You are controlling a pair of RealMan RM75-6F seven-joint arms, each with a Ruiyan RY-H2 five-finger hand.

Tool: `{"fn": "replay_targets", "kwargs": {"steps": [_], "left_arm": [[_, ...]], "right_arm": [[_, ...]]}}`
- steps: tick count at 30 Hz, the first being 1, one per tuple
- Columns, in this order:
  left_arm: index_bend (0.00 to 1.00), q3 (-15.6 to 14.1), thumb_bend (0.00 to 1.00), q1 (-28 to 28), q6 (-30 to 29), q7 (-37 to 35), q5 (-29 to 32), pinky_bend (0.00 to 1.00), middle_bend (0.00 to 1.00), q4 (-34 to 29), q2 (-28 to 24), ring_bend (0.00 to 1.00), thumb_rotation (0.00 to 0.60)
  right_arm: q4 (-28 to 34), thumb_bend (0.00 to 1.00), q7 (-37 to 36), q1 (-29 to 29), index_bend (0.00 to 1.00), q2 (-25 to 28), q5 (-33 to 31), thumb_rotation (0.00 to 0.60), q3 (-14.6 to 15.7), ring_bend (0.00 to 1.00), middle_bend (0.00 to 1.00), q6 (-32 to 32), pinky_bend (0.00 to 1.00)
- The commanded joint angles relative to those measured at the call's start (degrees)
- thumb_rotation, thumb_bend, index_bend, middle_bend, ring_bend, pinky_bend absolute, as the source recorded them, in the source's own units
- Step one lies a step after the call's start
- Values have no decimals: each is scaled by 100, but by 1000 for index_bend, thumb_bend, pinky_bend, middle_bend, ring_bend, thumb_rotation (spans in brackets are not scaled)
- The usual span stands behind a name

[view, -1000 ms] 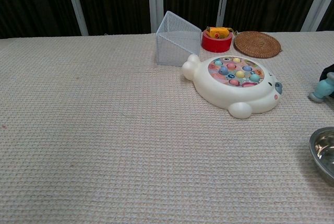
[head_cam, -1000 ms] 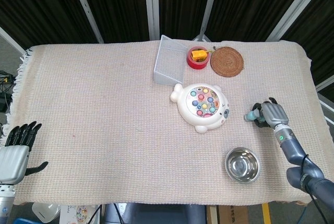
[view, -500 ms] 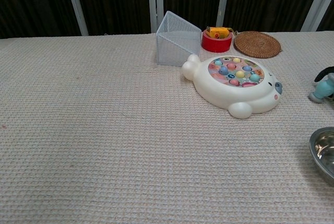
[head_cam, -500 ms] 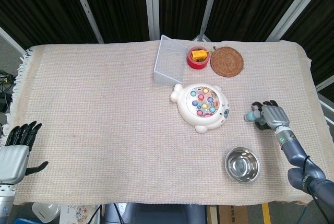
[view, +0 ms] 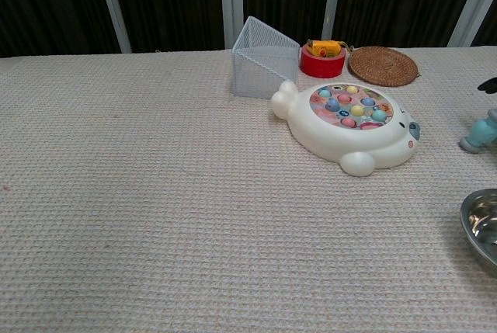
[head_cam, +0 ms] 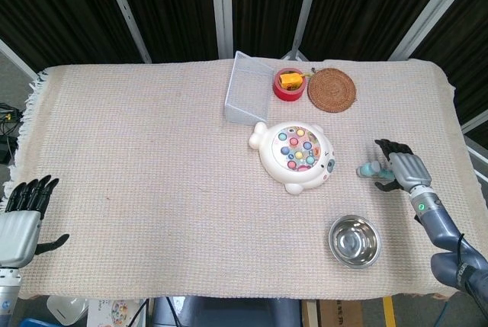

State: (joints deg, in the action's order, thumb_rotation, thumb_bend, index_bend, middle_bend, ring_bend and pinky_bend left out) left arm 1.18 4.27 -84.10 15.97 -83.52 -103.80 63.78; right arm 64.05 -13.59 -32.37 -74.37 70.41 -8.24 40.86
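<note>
My right hand (head_cam: 404, 168) sits right of the white seal fishing-game toy (head_cam: 294, 155), fingers spread apart and gripping nothing that I can see, the small teal toy piece (head_cam: 370, 169) lying between my open thumb and fingers, touching or barely apart, can't tell which; to do this well I'd judge the hand should come in low from the piece's right, thumb and a finger closing on its narrow middle, slow enough not to knock it toward the seal toy. The piece is pale teal, short, with a flared grey-blue base, looks like light plastic, lying on the woven cloth (head_cam: 152, 159) right of the seal toy, above the steel bowl (head_cam: 354, 241). My left hand (head_cam: 21, 220) is far left of the seal toy, over the cloth edge, fingers straight and apart, holding nothing
</note>
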Motion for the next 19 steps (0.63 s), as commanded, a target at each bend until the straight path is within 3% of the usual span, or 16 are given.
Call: {"fn": "replay_targets", "kwargs": {"steps": [1,3,7,12,19], "left_arm": [[0,3,88,3,4,-20,6,0,0,15,5,0,600],[0,7,88,-10,-22,-85,3,0,0,72,34,0,600],[0,-13,88,-42,-92,-228,-80,0,0,195,78,0,600],[0,-76,88,-71,-164,-460,-280,0,0,310,72,0,600],[0,-162,88,-111,-288,-753,-571,0,0,481,66,0,600]], "right_arm": [[620,275,-266,342,0,394,124,600,-88,0,48,646,0],[1080,275,-658,868,0,571,302,600,-184,0,48,1735,0],[1183,275,-713,1456,6,547,611,600,-36,0,50,2827,0],[1208,275,-466,1963,47,397,837,600,149,0,50,3698,0],[1328,275,-24,2484,59,262,1149,600,438,0,50,4448,0]]}}
